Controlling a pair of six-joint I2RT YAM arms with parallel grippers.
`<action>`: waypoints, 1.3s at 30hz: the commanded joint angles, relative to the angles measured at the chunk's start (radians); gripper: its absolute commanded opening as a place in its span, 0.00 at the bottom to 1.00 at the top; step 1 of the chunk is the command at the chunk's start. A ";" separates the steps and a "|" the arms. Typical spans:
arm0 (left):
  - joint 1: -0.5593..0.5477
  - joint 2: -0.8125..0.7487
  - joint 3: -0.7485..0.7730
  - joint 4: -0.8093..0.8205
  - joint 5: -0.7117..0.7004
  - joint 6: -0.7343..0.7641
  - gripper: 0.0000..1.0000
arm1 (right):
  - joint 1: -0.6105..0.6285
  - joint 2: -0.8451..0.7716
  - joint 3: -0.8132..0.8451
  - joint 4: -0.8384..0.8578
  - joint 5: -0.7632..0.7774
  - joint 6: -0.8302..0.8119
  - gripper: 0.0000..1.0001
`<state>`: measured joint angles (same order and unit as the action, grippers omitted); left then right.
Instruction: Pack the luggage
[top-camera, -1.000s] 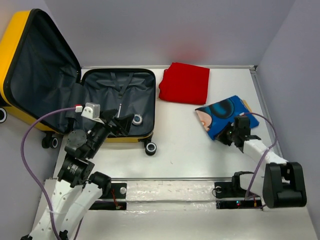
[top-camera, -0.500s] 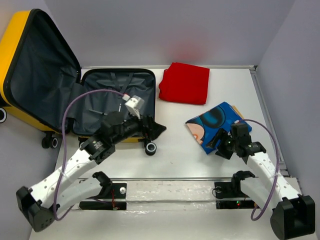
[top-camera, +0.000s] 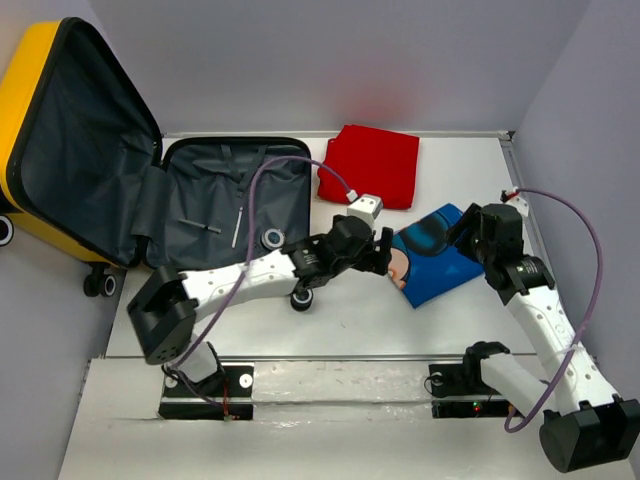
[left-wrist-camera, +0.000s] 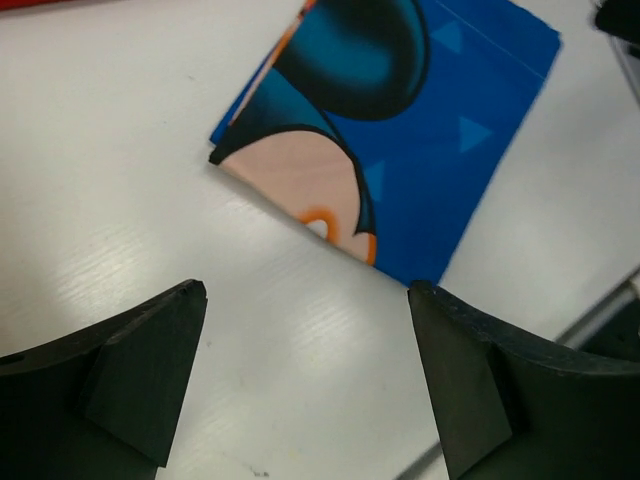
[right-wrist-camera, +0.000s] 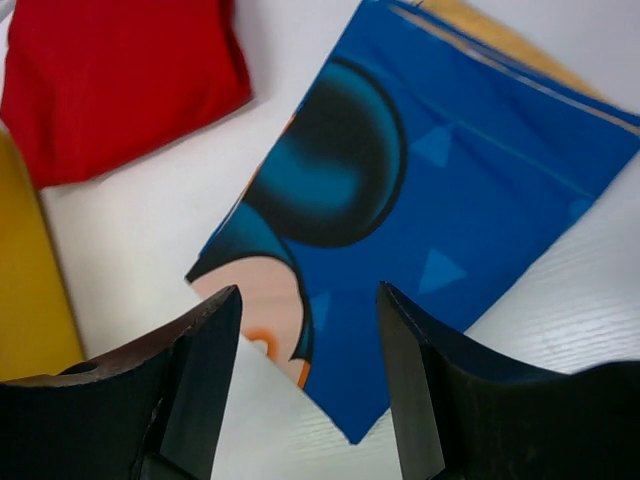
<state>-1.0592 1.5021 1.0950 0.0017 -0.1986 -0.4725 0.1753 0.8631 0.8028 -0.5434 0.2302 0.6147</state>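
Looking down through your left gripper (left-wrist-camera: 308, 292), you see both fingers (left-wrist-camera: 140, 370) spread wide with only bare table (left-wrist-camera: 120, 200) between them. The blue cloth (left-wrist-camera: 400, 130) lies just beyond the fingertips. Its printed corner is the part nearest them, and neither pad touches it.

Your right gripper (right-wrist-camera: 308, 292) is likewise spread and holds nothing. It hangs over the same cloth, and the cloth's near corner falls in the gap between its fingers (right-wrist-camera: 190, 380). Further out past those fingertips and off to one side lies the red cloth (right-wrist-camera: 110, 80), folded. It is close to the blue one but not touching it.

From above, your two grippers face each other across the blue cloth, the left one at its left corner and the right one at its upper right edge.

The luggage (top-camera: 200, 190) sits well behind the left fingers, back along that arm, at the table's far left. It lies open with its yellow lid (top-camera: 30, 80) propped up and leaning left, and grey lining shows in both halves. One black wheel (top-camera: 301, 296) rests beneath the left forearm.
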 joint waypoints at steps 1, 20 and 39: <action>-0.001 0.168 0.156 0.001 -0.189 0.011 0.93 | -0.045 -0.044 0.013 0.034 0.179 -0.041 0.62; 0.171 0.641 0.416 0.041 0.109 0.080 0.85 | -0.056 -0.044 -0.185 0.131 -0.039 0.003 0.63; 0.146 0.673 0.362 0.112 0.219 0.112 0.40 | -0.358 0.206 -0.115 0.210 -0.026 0.028 0.82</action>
<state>-0.8997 2.1738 1.4845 0.1165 0.0017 -0.3790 -0.0643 1.0176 0.6861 -0.3901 0.2123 0.6292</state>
